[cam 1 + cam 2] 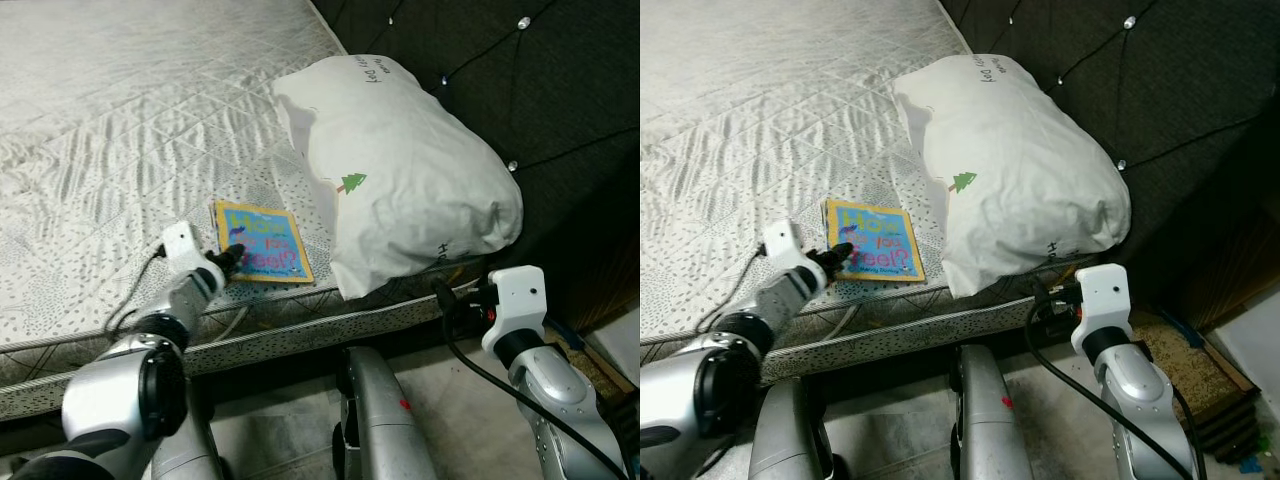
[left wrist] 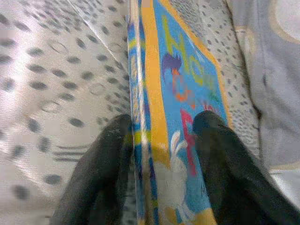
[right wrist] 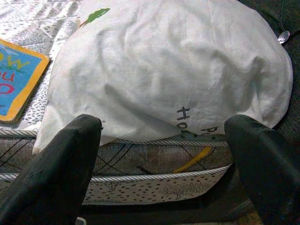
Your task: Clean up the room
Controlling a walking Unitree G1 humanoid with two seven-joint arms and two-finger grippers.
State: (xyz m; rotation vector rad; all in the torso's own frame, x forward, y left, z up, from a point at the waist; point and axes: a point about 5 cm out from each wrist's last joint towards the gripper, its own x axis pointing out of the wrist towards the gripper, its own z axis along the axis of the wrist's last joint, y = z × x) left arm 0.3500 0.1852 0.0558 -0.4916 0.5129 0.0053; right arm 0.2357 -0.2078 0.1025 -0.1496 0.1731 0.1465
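A blue picture book point(image 1: 262, 242) with a yellow border lies flat on the mattress point(image 1: 120, 130) near its front edge. My left gripper point(image 1: 234, 258) is at the book's near left corner. In the left wrist view its two black fingers point(image 2: 105, 173) sit on either side of the book's left edge, one over the mattress and one over the cover, not shut on it. A white pillow point(image 1: 400, 170) lies just right of the book against the headboard. My right gripper point(image 1: 462, 296) hangs open in front of the mattress edge, its fingers point(image 3: 61, 164) spread wide, facing the pillow point(image 3: 173, 70).
A dark tufted headboard point(image 1: 540, 80) with shiny buttons runs along the right. Tiled floor point(image 1: 1040, 420) lies below the bed's front edge, and a brown mat point(image 1: 1185, 360) lies on the floor to the right.
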